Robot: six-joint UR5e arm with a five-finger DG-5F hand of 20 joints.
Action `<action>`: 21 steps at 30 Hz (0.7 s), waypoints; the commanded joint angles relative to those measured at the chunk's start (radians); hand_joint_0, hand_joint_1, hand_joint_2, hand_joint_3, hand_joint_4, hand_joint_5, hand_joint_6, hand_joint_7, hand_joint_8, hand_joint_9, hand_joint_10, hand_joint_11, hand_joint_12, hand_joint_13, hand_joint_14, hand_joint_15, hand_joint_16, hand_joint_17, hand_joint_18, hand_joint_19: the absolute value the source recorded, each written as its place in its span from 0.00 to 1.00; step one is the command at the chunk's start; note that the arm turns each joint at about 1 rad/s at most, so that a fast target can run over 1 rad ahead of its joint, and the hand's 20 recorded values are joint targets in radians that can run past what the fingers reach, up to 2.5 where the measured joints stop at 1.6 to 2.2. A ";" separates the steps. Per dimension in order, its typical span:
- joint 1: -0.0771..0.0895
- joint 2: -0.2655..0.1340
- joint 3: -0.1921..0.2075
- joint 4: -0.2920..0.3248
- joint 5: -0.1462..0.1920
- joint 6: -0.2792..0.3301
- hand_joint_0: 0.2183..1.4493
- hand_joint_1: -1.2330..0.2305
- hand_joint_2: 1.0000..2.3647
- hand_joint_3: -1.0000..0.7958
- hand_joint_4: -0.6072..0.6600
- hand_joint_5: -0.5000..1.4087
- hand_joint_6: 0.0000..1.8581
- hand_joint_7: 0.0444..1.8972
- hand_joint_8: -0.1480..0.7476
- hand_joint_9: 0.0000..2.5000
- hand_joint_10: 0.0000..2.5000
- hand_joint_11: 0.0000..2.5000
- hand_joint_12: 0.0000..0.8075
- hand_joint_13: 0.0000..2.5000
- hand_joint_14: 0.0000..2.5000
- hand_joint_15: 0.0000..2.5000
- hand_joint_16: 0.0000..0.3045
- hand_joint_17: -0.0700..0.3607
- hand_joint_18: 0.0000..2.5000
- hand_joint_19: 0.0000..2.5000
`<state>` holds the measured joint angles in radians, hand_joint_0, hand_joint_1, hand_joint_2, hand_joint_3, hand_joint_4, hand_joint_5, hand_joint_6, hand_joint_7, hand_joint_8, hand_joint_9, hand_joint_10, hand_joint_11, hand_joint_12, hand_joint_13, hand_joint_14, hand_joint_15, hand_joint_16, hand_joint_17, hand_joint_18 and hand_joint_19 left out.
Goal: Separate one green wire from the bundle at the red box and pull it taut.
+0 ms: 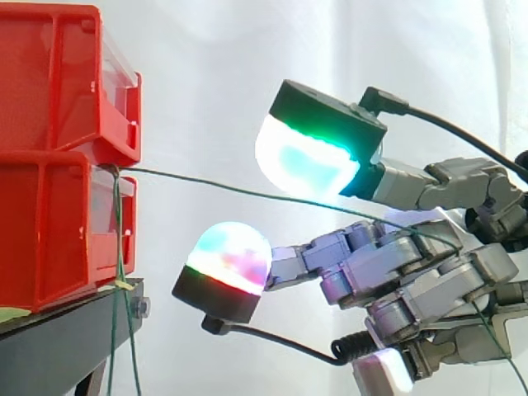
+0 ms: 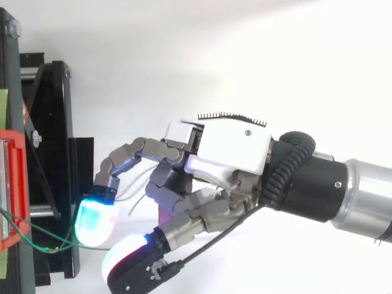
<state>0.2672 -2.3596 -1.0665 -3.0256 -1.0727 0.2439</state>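
Hand is sitting right of the red bins, with two fingers curling round one green wire and the others sticking out, pads glowing. The wire is running from the seam between the bins across to the curled fingers in a nearly straight line, then dropping loose behind the hand. The rest of the bundle is hanging down past the stand, apart from the pulled strand. The wire is looking thin, light, limp and probably slippery, so it is likely slipping through a loose grip. Best hold: pinching mid-span, well clear of the bins, and pulling gently since the strand could be kinking or snapping.
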 commanded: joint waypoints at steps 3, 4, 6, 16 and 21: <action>0.000 -0.001 0.000 0.002 0.000 0.000 0.13 0.27 0.00 0.28 0.66 0.13 0.49 0.38 0.51 0.47 1.00 0.32 0.45 0.72 0.85 0.21 0.21 0.49 0.56 0.23; 0.000 -0.001 0.000 0.001 0.000 0.000 0.13 0.27 0.00 0.28 0.66 0.13 0.49 0.38 0.51 0.47 1.00 0.32 0.45 0.72 0.88 0.20 0.21 0.49 0.56 0.23; 0.001 0.000 0.000 -0.001 0.002 0.000 0.13 0.26 0.00 0.28 0.65 0.13 0.49 0.38 0.51 0.46 1.00 0.32 0.44 0.72 0.90 0.19 0.21 0.49 0.57 0.23; 0.001 0.000 0.000 -0.001 0.002 0.000 0.37 0.28 0.00 0.28 0.54 0.14 0.49 0.44 0.40 0.46 1.00 0.42 0.33 0.66 0.97 0.21 0.15 0.40 0.53 0.29; 0.001 0.000 0.000 0.001 0.002 0.000 0.39 0.28 0.01 0.33 0.48 0.14 0.50 0.47 0.40 0.45 1.00 0.47 0.33 0.66 0.98 0.21 0.15 0.40 0.53 0.30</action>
<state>0.2682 -2.3593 -1.0661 -3.0252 -1.0709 0.2439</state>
